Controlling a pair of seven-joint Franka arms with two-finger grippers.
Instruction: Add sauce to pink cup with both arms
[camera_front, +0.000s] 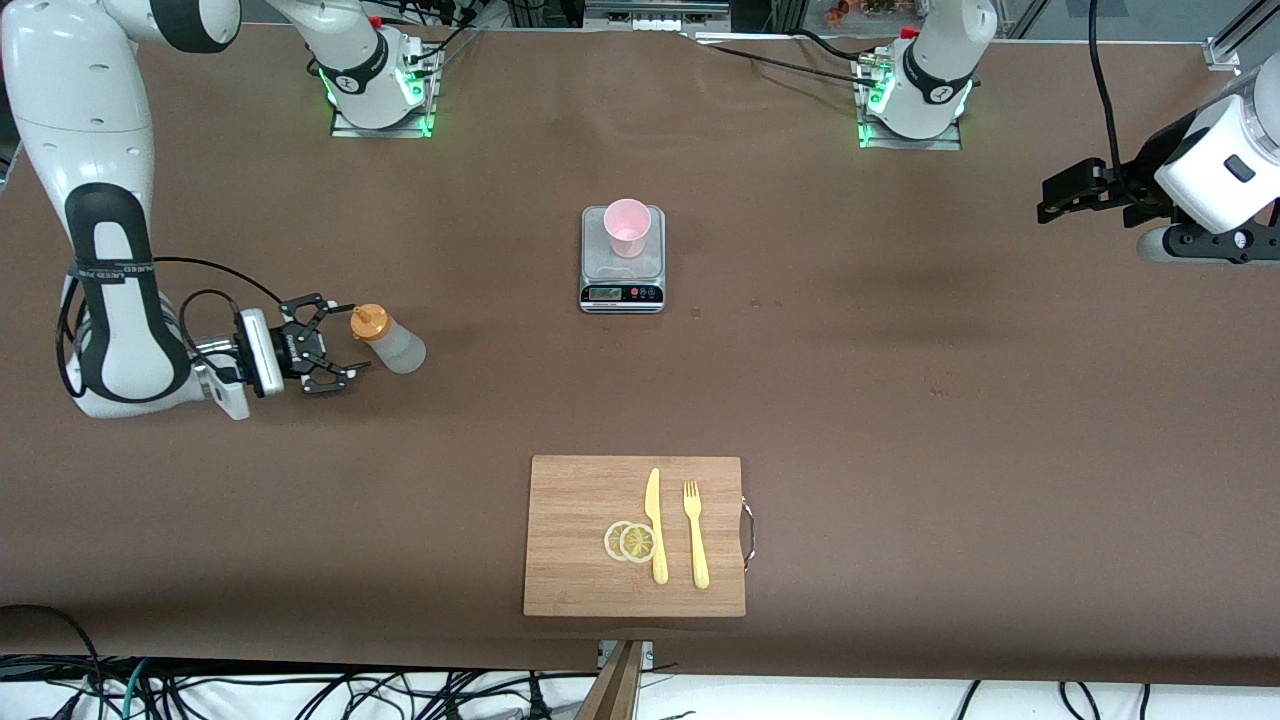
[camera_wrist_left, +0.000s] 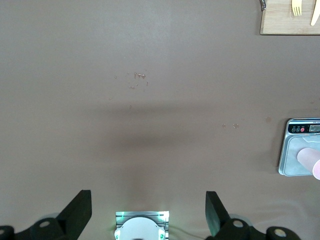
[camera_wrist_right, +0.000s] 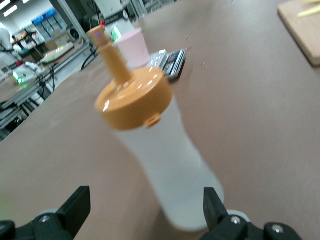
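The sauce bottle (camera_front: 392, 342), whitish with an orange nozzle cap, stands on the table toward the right arm's end. It fills the right wrist view (camera_wrist_right: 165, 155). My right gripper (camera_front: 352, 340) is open and low beside the bottle. In the right wrist view the gripper (camera_wrist_right: 147, 200) has the bottle's base between its spread fingers, close to one of them. The pink cup (camera_front: 627, 228) stands on a grey kitchen scale (camera_front: 622, 285) at mid-table, and also shows in the right wrist view (camera_wrist_right: 133, 46) and the left wrist view (camera_wrist_left: 311, 159). My left gripper (camera_front: 1055, 198) is open, empty, and waits high over the left arm's end of the table (camera_wrist_left: 147, 200).
A wooden cutting board (camera_front: 575, 500) lies nearer the front camera than the scale. It carries a yellow knife (camera_front: 656, 525), a yellow fork (camera_front: 696, 535) and two lemon slices (camera_front: 630, 541). The board's corner shows in the left wrist view (camera_wrist_left: 285, 22).
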